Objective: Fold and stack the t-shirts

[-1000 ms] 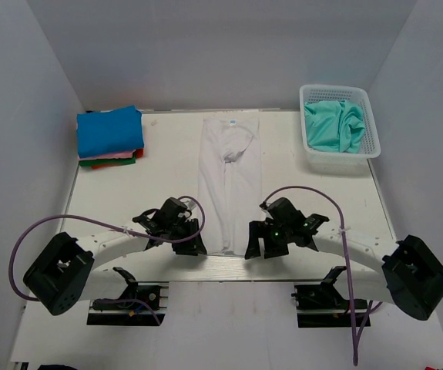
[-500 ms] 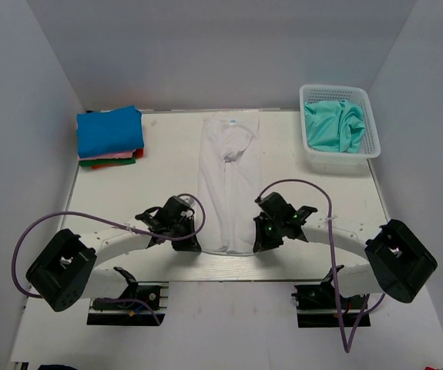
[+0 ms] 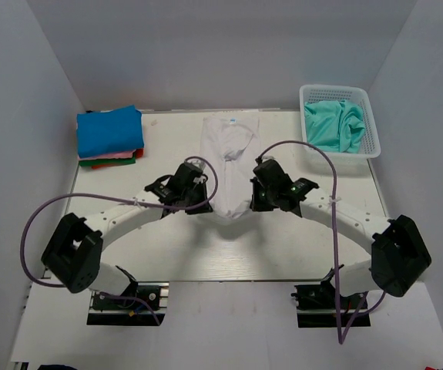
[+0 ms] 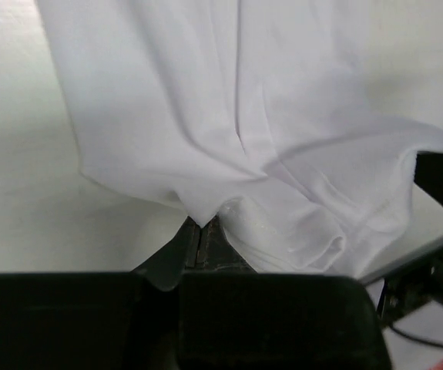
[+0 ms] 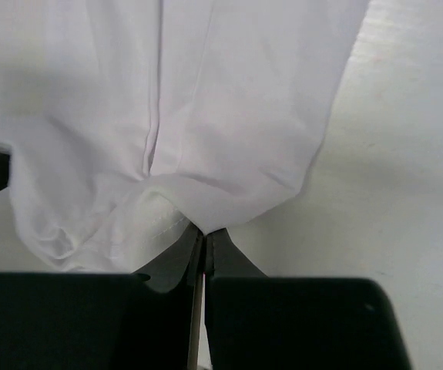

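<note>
White-walled bay, pale worktop, even light. The white t-shirt lies as a long narrow strip, with its collar end well ahead of both tools.

The left tool is pressed together on one hem corner, and the right tool is pinching the other. (Both wrist views show cloth bunched right at the closed tips, the rest draping ahead of them.)

Change over the last second: the tools were low at the near edge, flanking a flat hem. They have now lifted it and carried it forward to about mid-strip. The cloth between them sags in a shallow pouch.

I read this as the end-over-end fold, roughly half travelled. Next I judge the hem needs taking further ahead to the collar and laying down square. The slack between the tools could crease if lowered as it hangs.

The folded stack, blue on top, sits well ahead of the left tool on its outer side. The basket holding a teal t-shirt sits ahead of the right tool, also outward.
</note>
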You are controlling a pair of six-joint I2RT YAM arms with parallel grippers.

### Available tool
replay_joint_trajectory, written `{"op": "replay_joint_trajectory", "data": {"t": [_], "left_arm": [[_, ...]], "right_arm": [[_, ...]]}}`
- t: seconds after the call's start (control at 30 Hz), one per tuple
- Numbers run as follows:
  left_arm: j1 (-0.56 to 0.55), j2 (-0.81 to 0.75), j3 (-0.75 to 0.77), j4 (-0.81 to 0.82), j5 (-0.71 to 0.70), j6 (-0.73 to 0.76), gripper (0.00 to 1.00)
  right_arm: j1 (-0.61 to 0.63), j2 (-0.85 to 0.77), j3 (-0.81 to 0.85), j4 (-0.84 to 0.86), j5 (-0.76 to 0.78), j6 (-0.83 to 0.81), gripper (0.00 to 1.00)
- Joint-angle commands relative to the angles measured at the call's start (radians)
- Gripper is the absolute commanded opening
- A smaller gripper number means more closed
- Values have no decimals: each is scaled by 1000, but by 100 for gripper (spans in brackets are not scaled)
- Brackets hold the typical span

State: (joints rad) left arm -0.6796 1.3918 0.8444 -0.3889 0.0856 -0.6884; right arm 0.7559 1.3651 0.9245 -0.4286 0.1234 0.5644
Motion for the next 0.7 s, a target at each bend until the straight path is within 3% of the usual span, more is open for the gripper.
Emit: {"op": "replay_joint_trajectory", "data": {"t": [0.0,0.27,0.67], "left_arm": [[21,85,180,-86,-200,24,0],[84,255,453,-105,-294,84,0],[169,508,745,-93,-265,216,0]], "right_arm": [[-27,81,106,-39,139,-26,0],[-127,235,351,-36,196,-96,0],[-254,486,605,-16,75,-184,0]]}}
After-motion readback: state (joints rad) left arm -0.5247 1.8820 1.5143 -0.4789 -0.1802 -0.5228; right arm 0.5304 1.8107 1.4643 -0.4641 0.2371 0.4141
